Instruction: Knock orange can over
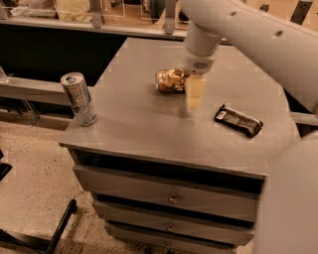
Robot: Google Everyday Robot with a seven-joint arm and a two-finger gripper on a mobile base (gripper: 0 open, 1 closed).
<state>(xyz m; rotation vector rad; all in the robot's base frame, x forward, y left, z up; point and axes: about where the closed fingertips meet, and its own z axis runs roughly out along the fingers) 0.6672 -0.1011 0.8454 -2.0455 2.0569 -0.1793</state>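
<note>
The orange can [170,80] lies on its side near the middle of the grey cabinet top [139,124], gold with dark markings. My gripper [195,92] hangs from the white arm [238,30] just right of the can and slightly nearer the camera, close to it or touching it, low over the surface. Nothing shows held in it.
A taller, slim silver-blue can [79,98] stands upright at the cabinet's front left corner. A black packet [238,120] lies flat at the right. Drawers [171,196] face the front. A counter with clutter [74,12] runs along the back. The floor [35,188] lies to the left.
</note>
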